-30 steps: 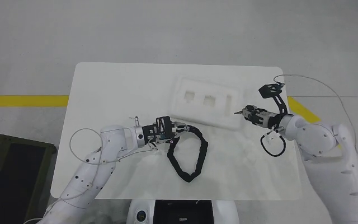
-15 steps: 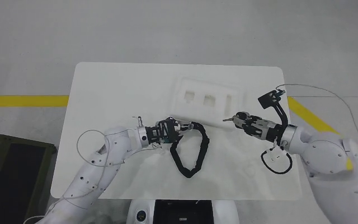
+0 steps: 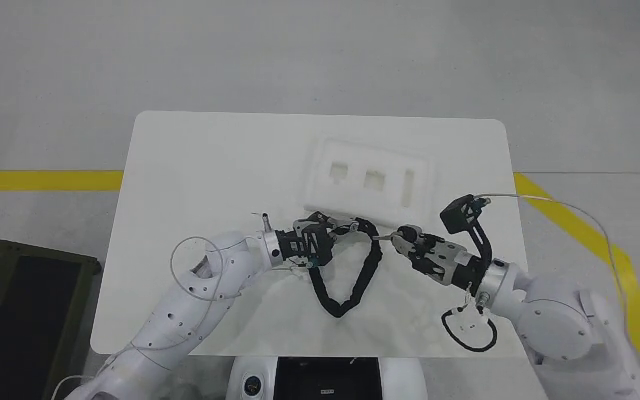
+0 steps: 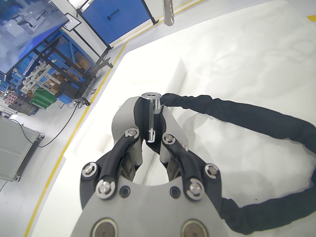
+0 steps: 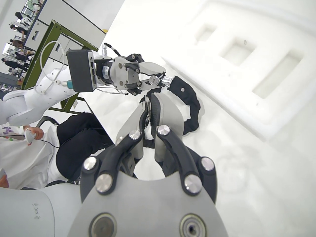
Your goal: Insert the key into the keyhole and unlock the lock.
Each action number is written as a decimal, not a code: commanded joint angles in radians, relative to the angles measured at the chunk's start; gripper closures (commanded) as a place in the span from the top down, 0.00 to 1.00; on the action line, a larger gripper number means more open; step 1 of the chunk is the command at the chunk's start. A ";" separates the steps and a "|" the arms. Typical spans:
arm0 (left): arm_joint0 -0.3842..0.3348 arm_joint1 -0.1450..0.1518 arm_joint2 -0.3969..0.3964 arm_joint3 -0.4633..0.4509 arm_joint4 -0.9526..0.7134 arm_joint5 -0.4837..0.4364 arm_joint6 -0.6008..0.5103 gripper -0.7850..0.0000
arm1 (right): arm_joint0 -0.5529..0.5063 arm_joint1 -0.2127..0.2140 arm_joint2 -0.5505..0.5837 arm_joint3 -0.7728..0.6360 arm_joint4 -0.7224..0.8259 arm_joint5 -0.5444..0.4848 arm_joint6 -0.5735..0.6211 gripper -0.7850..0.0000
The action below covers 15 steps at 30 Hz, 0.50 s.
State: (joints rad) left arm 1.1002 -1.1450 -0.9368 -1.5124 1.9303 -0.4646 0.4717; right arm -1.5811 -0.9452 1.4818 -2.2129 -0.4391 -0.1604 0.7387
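White table (image 3: 200,160) below us; our left gripper (image 4: 149,124) pinches the lock (image 4: 154,107) by its cylinder, likely stiff and slick, its soft chain (image 4: 246,117) lying slack. Our right gripper (image 5: 151,104) pinches the thin key (image 4: 167,6) by its head, tip near the keyhole (image 4: 151,95).

left arm (image 3: 205,275): enters from the near-left corner, elbow bent, forearm running toward table centre. left gripper (image 3: 318,240) points at the right arm; fingers (image 4: 123,119) clamped around the lock cylinder (image 4: 151,117).
right arm (image 3: 530,305): enters from the near-right, forearm angled in toward centre. right gripper (image 3: 408,242) faces the left one nose to nose, near but apart; fingers (image 5: 170,114) pinched together on the key (image 4: 166,6), blade projecting toward the left gripper.
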 commanded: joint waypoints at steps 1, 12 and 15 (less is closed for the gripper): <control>0.001 -0.003 0.005 -0.006 -0.007 0.013 -0.016 0.00 | -0.007 -0.003 -0.016 -0.004 -0.031 0.027 -0.046 0.00; 0.002 -0.004 0.007 -0.008 -0.010 0.016 -0.019 0.00 | -0.005 -0.021 -0.124 -0.010 -0.158 0.179 -0.138 0.00; 0.002 -0.004 0.007 -0.008 -0.010 0.016 -0.019 0.00 | 0.005 -0.025 -0.142 -0.007 -0.154 0.210 -0.138 0.00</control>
State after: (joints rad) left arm 1.1023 -1.1490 -0.9294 -1.5201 1.9198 -0.4486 0.4522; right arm -1.5795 -0.9693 1.3436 -2.2197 -0.5952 0.0429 0.6012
